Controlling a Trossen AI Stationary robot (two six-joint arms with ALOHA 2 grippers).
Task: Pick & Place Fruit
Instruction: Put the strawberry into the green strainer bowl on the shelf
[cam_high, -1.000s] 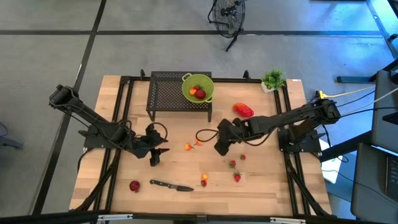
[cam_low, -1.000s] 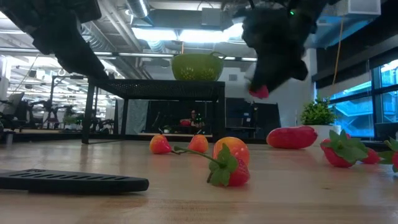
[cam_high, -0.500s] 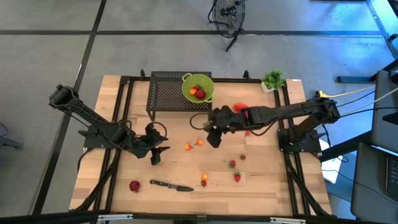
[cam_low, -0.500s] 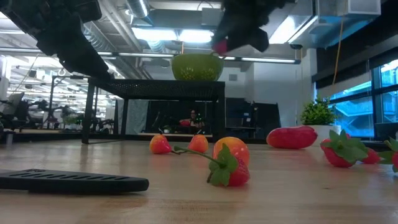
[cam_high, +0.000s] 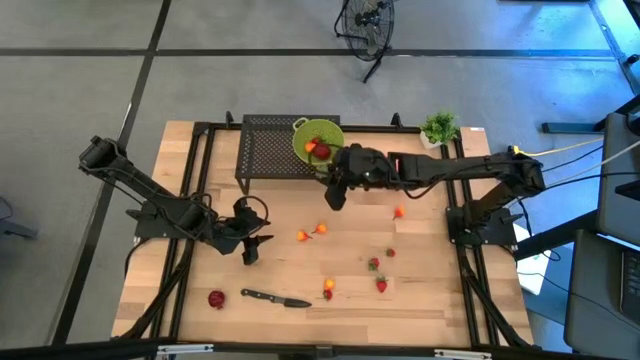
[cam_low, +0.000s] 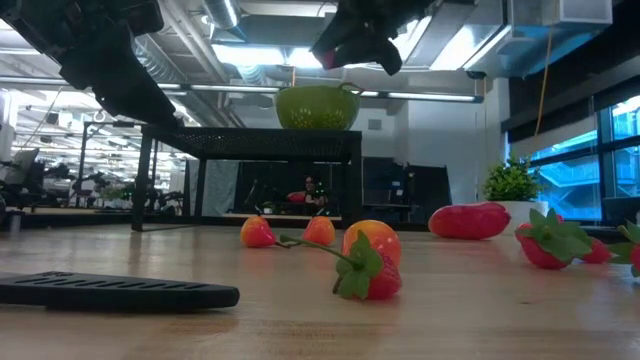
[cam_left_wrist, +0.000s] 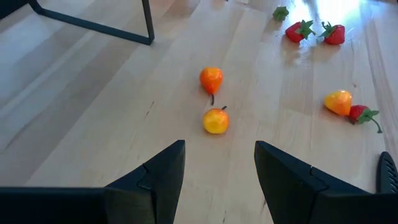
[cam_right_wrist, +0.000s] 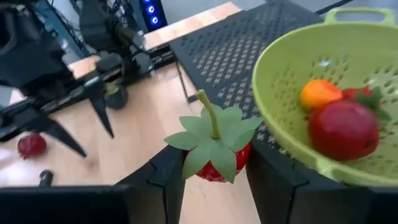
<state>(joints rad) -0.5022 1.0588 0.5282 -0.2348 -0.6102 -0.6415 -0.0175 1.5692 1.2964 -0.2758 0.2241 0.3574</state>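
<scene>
Wooden table (cam_high: 420, 300): right gripper (cam_right_wrist: 211, 165) clamps a strawberry (cam_right_wrist: 214, 149) beside the green colander (cam_right_wrist: 298, 112); left gripper (cam_left_wrist: 217, 171), fingers apart, faces two orange fruits (cam_left_wrist: 215, 120).

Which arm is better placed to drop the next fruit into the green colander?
Right. The right gripper is shut on a strawberry just beside the colander; the left gripper waits open and empty, low over the table.

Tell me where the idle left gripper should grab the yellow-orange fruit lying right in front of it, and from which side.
Probably grip the yellow-orange fruit across its round body, coming straight down from above. It lies alone on bare wood, clear of the orange fruit beyond it, and the left gripper is already open with fingers either side of its line.
</scene>
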